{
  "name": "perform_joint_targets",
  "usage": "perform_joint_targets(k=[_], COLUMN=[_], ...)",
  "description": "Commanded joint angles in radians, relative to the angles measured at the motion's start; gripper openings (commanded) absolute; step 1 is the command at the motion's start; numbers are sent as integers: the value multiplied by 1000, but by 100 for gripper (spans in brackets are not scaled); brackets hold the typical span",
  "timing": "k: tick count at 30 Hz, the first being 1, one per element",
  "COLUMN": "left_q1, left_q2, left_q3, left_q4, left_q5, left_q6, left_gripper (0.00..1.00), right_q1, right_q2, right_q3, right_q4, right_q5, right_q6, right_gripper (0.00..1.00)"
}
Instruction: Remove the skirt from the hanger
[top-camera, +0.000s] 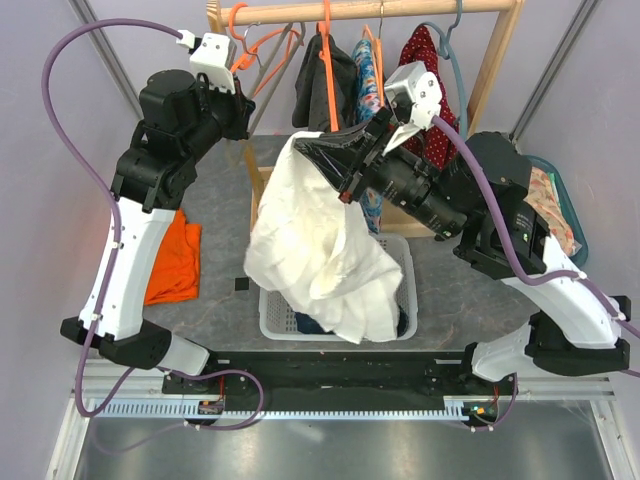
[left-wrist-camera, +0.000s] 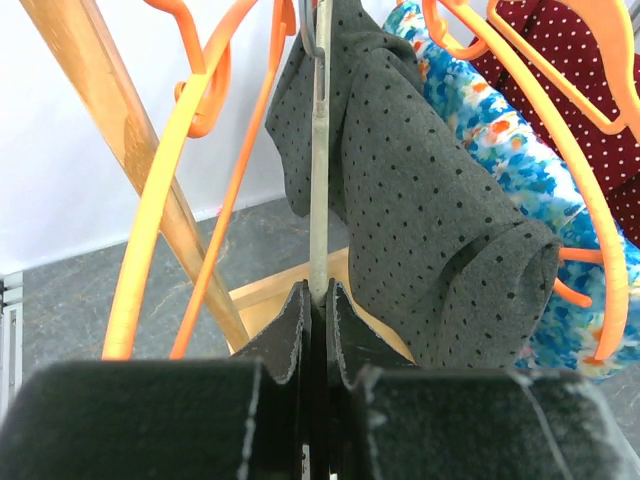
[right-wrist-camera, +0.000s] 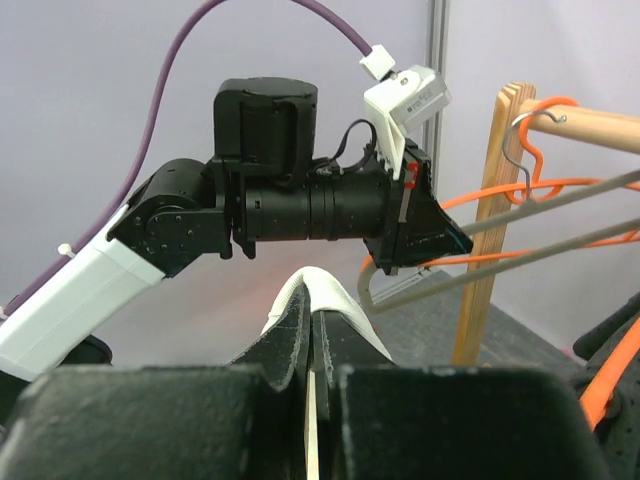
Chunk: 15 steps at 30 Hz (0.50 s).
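Grey tabletop (top-camera: 215, 190), wooden clothes rail (top-camera: 400, 10) behind. My left gripper (left-wrist-camera: 318, 295) clamps the thin grey hanger (left-wrist-camera: 319, 150), apparently bare. My right gripper (right-wrist-camera: 312, 312) pinches the white fabric skirt (top-camera: 320, 250), which hangs down over the white slatted laundry basket (top-camera: 405, 275). Removal looks done; release remains.

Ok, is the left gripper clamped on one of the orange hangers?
No, the left gripper is shut on the grey hanger, with the orange hangers hanging off to its sides.
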Motion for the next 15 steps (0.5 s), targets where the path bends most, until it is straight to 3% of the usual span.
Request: perform_joint_targets(k=[1, 5, 7, 15], left_q1=[3, 9, 8, 11], left_q2=[-8, 7, 10, 7], left_q3=[12, 15, 17, -15], left_q4=[64, 73, 77, 98], left_q5=[-22, -22, -20, -20], left_q6=[22, 21, 21, 22], left_gripper=[2, 2, 2, 2], right_q1=[7, 8, 7, 7], right_q2=[19, 68, 48, -108], right_q3=[86, 140, 89, -303], right_q4=[75, 66, 65, 106], right_q5=[21, 54, 60, 152], right_q6=[-61, -100, -101, -72], right_gripper=[0, 0, 0, 0])
